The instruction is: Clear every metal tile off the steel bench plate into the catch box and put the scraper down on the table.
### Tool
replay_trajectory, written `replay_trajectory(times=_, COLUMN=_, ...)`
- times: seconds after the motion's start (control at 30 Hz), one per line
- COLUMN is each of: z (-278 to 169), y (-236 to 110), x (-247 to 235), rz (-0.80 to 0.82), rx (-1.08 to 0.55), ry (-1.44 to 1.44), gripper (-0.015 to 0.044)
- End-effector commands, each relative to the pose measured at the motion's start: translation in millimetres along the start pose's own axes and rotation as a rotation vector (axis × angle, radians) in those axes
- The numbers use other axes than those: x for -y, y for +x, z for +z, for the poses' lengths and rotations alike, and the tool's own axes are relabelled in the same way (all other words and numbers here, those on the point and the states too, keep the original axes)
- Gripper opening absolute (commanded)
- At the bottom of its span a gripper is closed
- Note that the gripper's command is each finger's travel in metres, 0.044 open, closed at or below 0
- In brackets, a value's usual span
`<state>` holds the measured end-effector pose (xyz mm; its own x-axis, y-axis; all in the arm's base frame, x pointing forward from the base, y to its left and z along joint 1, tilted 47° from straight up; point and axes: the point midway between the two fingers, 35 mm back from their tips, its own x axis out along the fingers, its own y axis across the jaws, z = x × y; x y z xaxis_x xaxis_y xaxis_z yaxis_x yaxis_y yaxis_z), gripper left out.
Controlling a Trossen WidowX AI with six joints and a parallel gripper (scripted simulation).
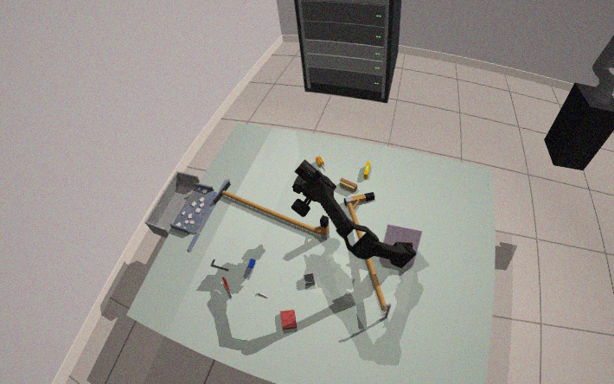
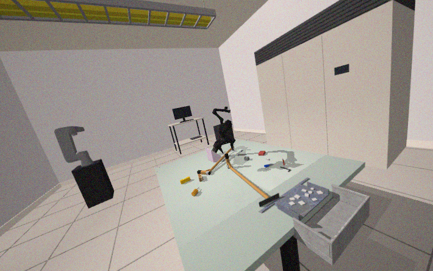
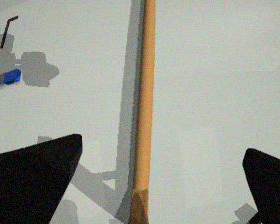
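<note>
The long scraper lies flat on the table, a wooden shaft with a black grip at the near end. Its dark blade rests at the edge of the steel bench plate. Several small white metal tiles lie scattered on the plate. The grey catch box sits at the plate's far end. My gripper is open and empty. It hovers above the shaft near the grip end, with a finger on each side of the shaft.
A second long wooden tool with a hook end lies by the arm's base beside a purple pad. A red block, blue piece, hex key, grey cube and yellow and brown parts are scattered about.
</note>
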<state>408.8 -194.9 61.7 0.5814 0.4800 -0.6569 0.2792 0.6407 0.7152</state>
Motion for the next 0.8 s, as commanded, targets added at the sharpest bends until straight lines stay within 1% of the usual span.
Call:
replay_trajectory(times=0.0, z=-9, y=-7, x=-1, rz=0.006, rx=0.008, ry=-0.006, gripper=0.0440)
replay_trajectory(times=0.77, z=-58, y=-41, x=-4, rz=0.008, rx=0.058, ry=-0.015, gripper=0.0440)
